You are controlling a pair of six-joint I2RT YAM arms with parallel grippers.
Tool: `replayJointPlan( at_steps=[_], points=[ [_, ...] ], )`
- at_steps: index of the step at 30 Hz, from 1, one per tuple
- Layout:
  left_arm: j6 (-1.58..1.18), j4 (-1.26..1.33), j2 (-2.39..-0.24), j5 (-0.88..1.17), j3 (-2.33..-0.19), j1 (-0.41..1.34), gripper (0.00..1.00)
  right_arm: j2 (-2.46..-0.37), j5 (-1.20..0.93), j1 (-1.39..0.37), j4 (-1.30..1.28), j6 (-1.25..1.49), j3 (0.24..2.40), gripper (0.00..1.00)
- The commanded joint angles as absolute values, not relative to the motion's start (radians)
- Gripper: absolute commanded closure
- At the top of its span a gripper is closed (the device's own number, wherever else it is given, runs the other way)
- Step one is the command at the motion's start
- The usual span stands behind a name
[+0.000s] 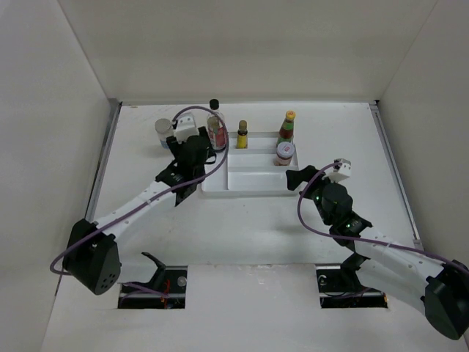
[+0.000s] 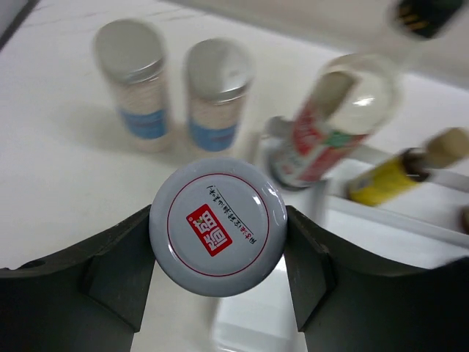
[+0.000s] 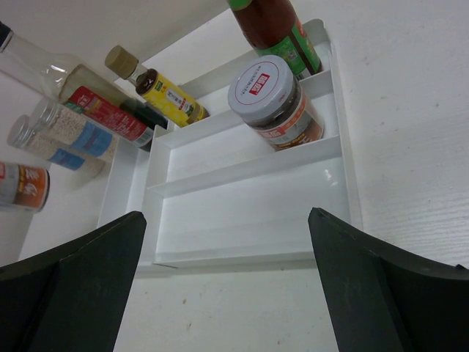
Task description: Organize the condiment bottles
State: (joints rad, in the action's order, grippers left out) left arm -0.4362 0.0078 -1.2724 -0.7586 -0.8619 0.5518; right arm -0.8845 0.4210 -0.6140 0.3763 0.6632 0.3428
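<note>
Clamping a white-lidded jar (image 2: 218, 226) at its cap, the left gripper (image 2: 218, 242) sits just left of the tray (image 1: 249, 185). The jar's body is hidden under its lid, and from above under the arm. The right gripper (image 3: 227, 286) is spread wide and empty beside the tray's right edge.

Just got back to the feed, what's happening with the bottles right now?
The left gripper is closed on a short jar with a white, red-logo lid, by the left side of the flat white divided tray. A small yellow bottle, a red sauce bottle with green neck and a pale-lidded dark jar already stand in the tray. Two blue-labelled shakers stand outside, and a tall clear red-labelled bottle stands inside. The right gripper hangs open at the tray's near edge.
</note>
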Motion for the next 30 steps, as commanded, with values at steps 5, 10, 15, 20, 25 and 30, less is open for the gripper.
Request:
replayJointPlan(
  at_steps=[5, 10, 15, 20, 25, 30],
  points=[
    [-0.410, 0.189, -1.465, -0.652, -1.130, 0.694, 0.70, -0.858, 0.423, -0.599, 0.448, 0.678, 0.322, 0.00],
    [-0.405, 0.206, -1.627, -0.575, -1.291, 0.711, 0.70, -0.836, 0.436, -0.587, 0.440, 0.673, 0.316, 0.00],
    [-0.406, 0.204, -1.724, -0.563, -1.336, 0.723, 0.70, -0.810, 0.445, -0.573, 0.437, 0.675, 0.304, 0.00],
    [-0.411, 0.209, -1.790, -0.563, -1.339, 0.726, 0.70, -0.824, 0.436, -0.574, 0.437, 0.673, 0.311, 0.00],
    [-0.405, 0.209, -1.861, -0.554, -1.359, 0.722, 0.70, -0.842, 0.425, -0.570, 0.443, 0.675, 0.314, 0.00],
    [-0.407, 0.198, -1.888, -0.545, -1.344, 0.717, 0.70, -0.857, 0.422, -0.564, 0.452, 0.680, 0.311, 0.00]
  ],
)
